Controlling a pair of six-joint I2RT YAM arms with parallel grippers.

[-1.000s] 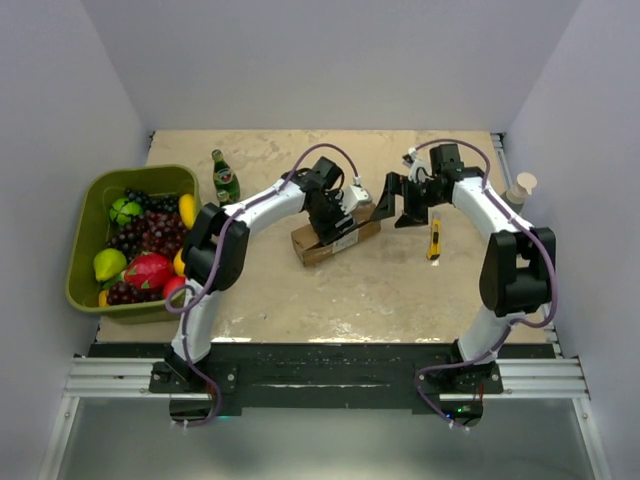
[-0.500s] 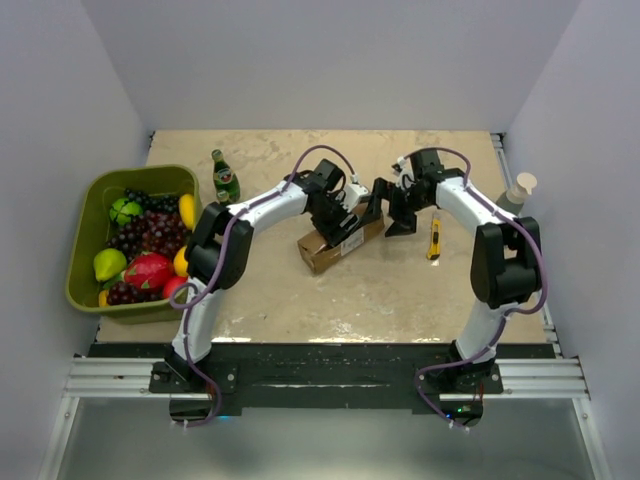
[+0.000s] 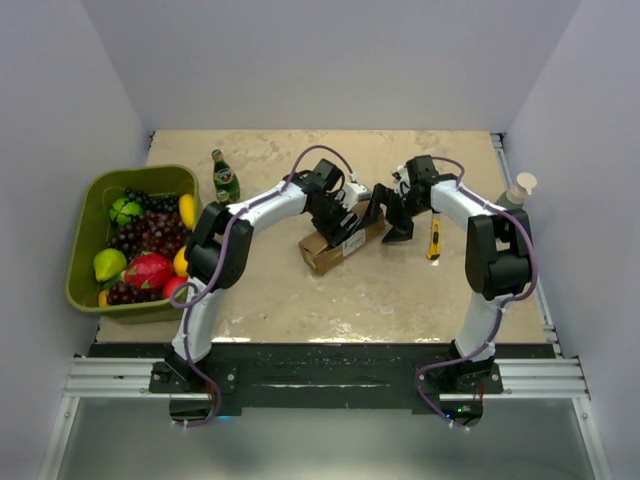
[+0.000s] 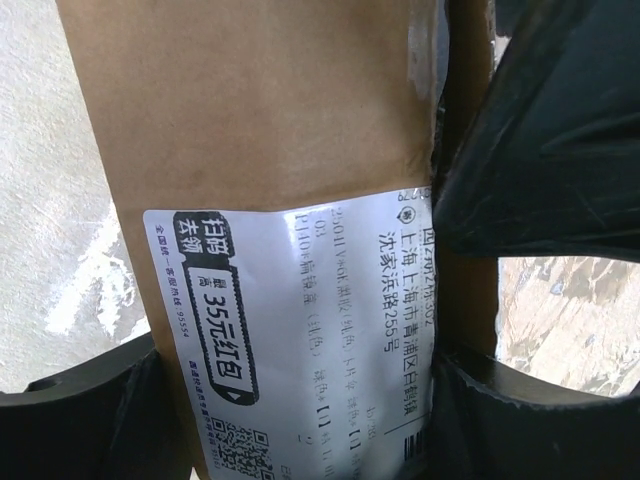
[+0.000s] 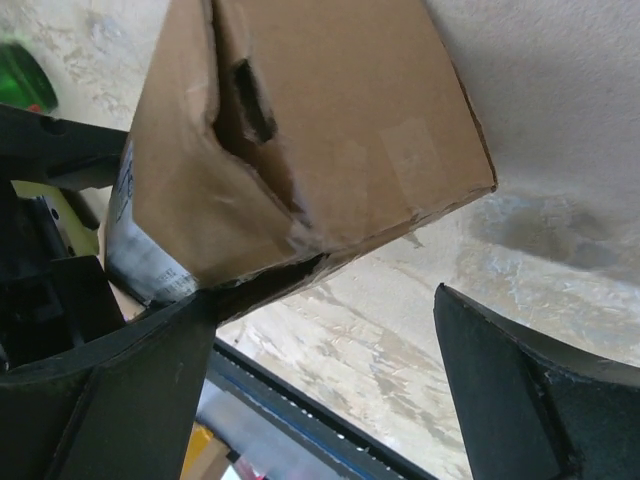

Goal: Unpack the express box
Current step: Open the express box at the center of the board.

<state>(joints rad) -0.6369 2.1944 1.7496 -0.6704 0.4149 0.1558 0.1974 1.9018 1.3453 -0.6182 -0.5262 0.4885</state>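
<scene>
1. The elongated brown cardboard express box (image 3: 333,247) with its white label is mid-table (image 3: 400,290), between the two arms.
2. The left gripper (image 3: 341,222) has its jaws clamped across it.
3. The right gripper (image 3: 388,215) has its jaws gaping wide at the torn end.

brown express box (image 3: 322,254) (white label (image 4: 300,320)), yellow knife (image 3: 434,240)

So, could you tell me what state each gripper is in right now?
Left gripper: closed on the express box.
Right gripper: open, around the box's end.

white arms (image 3: 268,201) — black joints (image 3: 207,250), purple cables (image 3: 322,150)
</scene>
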